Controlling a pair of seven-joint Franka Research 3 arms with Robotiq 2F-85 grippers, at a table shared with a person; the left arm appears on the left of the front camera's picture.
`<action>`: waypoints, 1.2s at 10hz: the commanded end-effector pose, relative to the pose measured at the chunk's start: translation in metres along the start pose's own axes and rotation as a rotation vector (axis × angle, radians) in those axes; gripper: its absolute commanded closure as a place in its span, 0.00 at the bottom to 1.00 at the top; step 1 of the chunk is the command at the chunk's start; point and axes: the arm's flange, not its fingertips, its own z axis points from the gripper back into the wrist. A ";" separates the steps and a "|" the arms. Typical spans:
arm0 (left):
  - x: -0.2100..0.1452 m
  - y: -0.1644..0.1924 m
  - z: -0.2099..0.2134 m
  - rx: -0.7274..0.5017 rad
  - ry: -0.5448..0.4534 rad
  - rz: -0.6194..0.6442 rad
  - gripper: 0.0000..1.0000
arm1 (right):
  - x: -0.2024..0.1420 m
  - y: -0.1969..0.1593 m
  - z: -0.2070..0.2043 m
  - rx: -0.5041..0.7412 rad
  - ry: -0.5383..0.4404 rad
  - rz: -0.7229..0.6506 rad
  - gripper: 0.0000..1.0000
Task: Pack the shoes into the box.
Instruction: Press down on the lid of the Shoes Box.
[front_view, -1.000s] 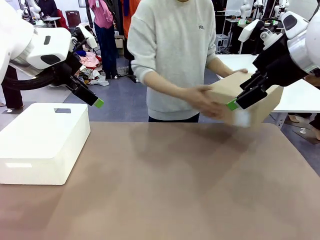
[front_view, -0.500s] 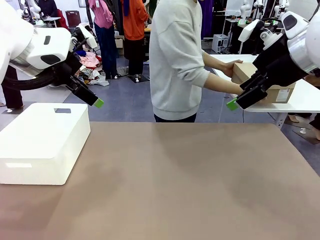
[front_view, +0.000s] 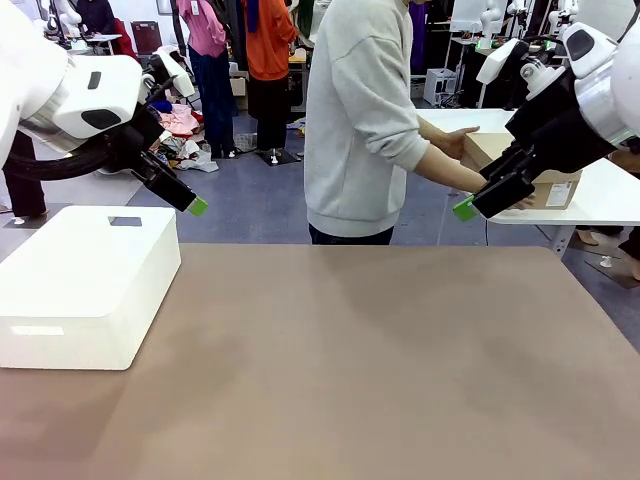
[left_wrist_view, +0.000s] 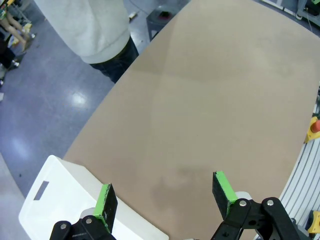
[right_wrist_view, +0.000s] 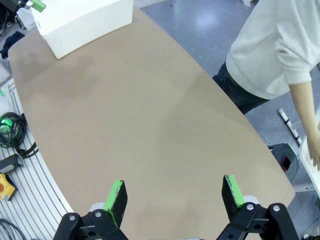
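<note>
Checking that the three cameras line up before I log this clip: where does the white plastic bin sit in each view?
Front view: white plastic bin at the left edge of the brown table, below the left gripper.
Left wrist view: bottom left corner, partly behind that gripper's fingers.
Right wrist view: top left, at the table's far end.
Shared landmark: the person's grey sweatshirt.

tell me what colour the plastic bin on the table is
White: the rectangular plastic bin with a slot handle shows best in the front view, on the table's left side.
</note>
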 end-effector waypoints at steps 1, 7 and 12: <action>-0.001 -0.001 0.001 -0.004 0.002 0.001 0.00 | 0.001 0.000 0.001 0.003 -0.002 0.002 0.00; -0.001 -0.001 0.001 -0.004 0.002 0.001 0.00 | 0.001 0.000 0.001 0.003 -0.002 0.002 0.00; -0.001 -0.001 0.001 -0.004 0.002 0.001 0.00 | 0.001 0.000 0.001 0.003 -0.002 0.002 0.00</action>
